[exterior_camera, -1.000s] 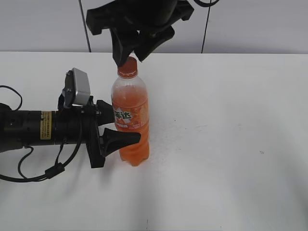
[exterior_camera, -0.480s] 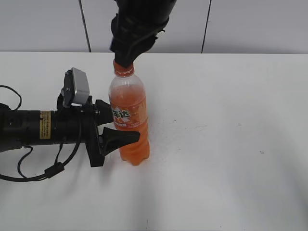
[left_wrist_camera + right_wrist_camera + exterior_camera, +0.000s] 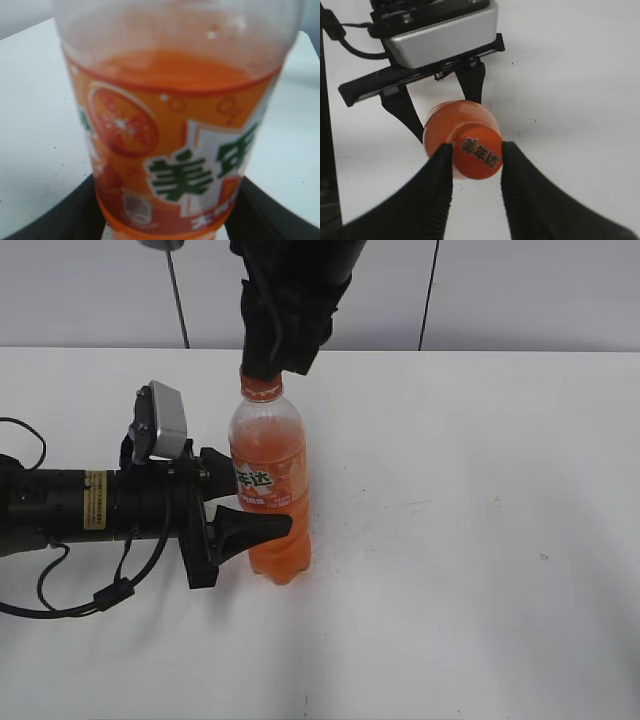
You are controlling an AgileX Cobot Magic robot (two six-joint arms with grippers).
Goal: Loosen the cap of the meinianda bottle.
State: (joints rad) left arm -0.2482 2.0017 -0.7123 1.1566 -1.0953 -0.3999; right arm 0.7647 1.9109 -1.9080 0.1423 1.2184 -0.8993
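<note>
The meinianda bottle [image 3: 270,485] stands upright on the white table, with orange liquid and an orange label. It fills the left wrist view [image 3: 175,150]. My left gripper [image 3: 250,502] comes in from the left and is shut on the bottle's lower body, a black finger on each side [image 3: 165,220]. My right gripper [image 3: 275,365] hangs from above and covers the bottle's top in the exterior view. In the right wrist view its two black fingers [image 3: 477,155] press both sides of the orange cap [image 3: 476,151], which has dark characters on its top.
The white table [image 3: 470,520] spreads to the right and front of the bottle. A grey wall with dark vertical seams runs behind it. The left arm's body and black cables [image 3: 60,570] lie along the table's left side.
My right gripper has stayed at the cap and turned, and its fingers now close round the cap. The bottle swayed slightly. The left arm has not moved.
</note>
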